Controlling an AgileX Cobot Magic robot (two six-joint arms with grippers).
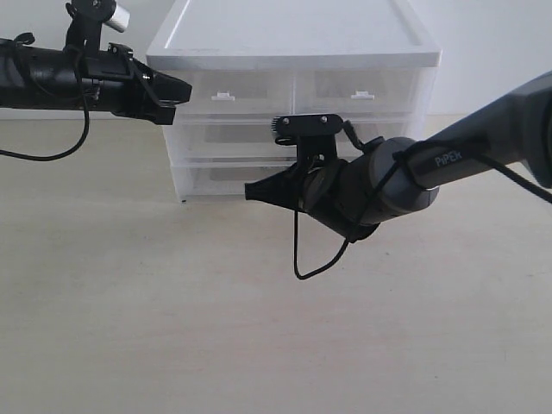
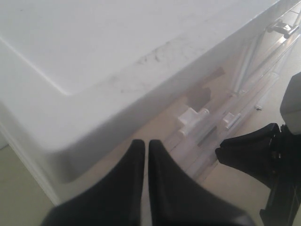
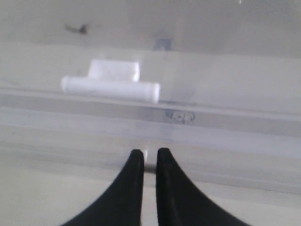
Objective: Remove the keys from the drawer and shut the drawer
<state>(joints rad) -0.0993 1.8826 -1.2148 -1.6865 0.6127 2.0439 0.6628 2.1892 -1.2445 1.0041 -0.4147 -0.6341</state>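
Observation:
The drawer (image 1: 207, 179), the lowest translucent tier of the white cabinet (image 1: 293, 34), looks pushed in flush. My right gripper (image 1: 250, 191) points at its front. In the right wrist view that gripper (image 3: 149, 151) stands against the drawer front (image 3: 235, 150), its fingers nearly together with a white tab handle (image 3: 146, 156) above and to the left of the tips. My left gripper (image 1: 183, 89) hangs shut and empty by the cabinet's top left corner, and in the left wrist view it (image 2: 146, 142) hovers over the cabinet's edge. The keys are hidden.
Above the drawer is an alike wide drawer (image 1: 224, 134) with its own handle (image 3: 110, 88), then two half-width top drawers (image 1: 223, 96). The cabinet stands at the back of a pale wooden table (image 1: 172, 328). A black cable (image 1: 315, 267) loops below my right arm.

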